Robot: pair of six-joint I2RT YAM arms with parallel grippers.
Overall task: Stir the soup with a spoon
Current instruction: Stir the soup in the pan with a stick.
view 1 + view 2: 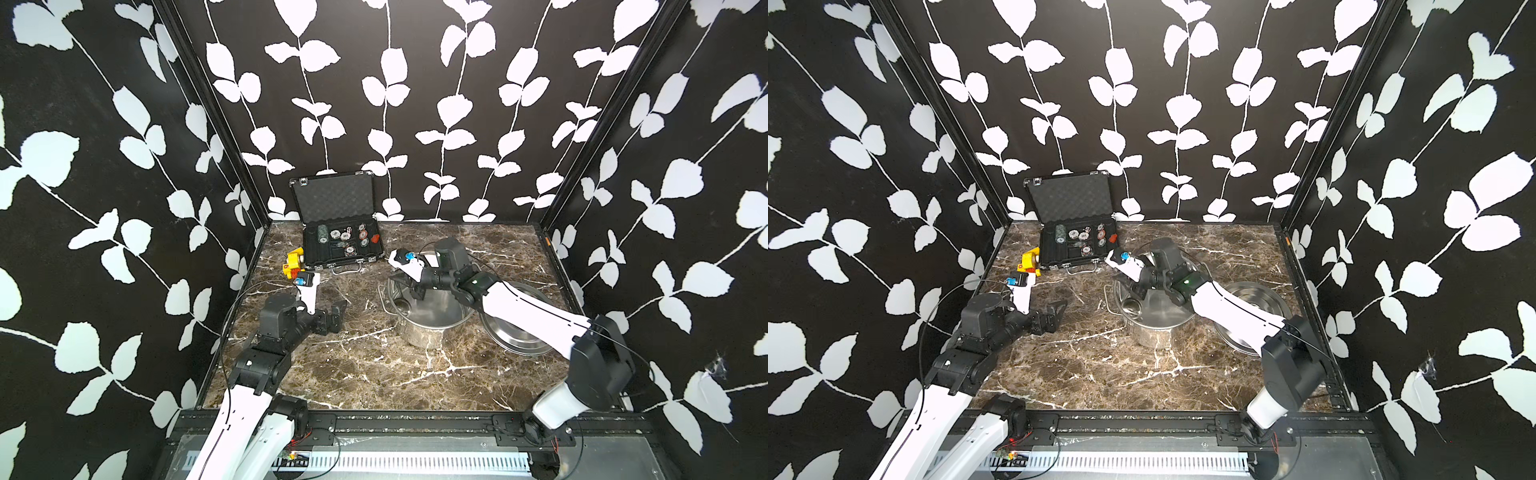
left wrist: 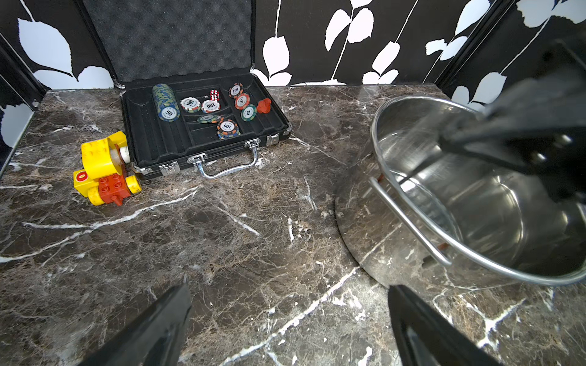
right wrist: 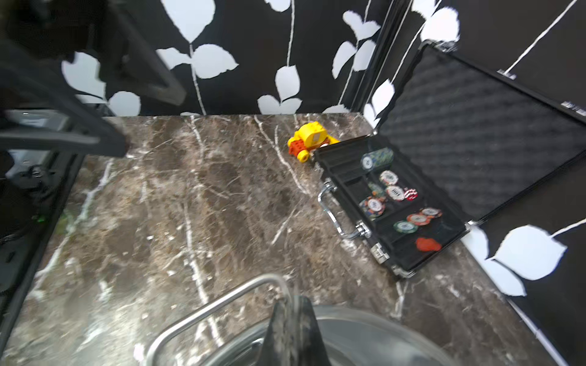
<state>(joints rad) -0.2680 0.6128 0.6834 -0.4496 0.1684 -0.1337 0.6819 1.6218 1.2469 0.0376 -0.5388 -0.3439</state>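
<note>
Right pincer [image 1: 417, 293] clamped shut on the thin handle of the long silver metal spoon [image 1: 1133, 307]; its small bowl sits inside the round stainless-steel pot [image 1: 432, 332]. We note the left pincer [image 1: 337, 315] spread wide, empty, over the brown marble tabletop [image 1: 374, 374], well apart from the pot.

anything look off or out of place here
The pot looks dry: only bare shiny steel inside, no soup visible. Poker chips lie scattered loose across the open case compartments.
</note>
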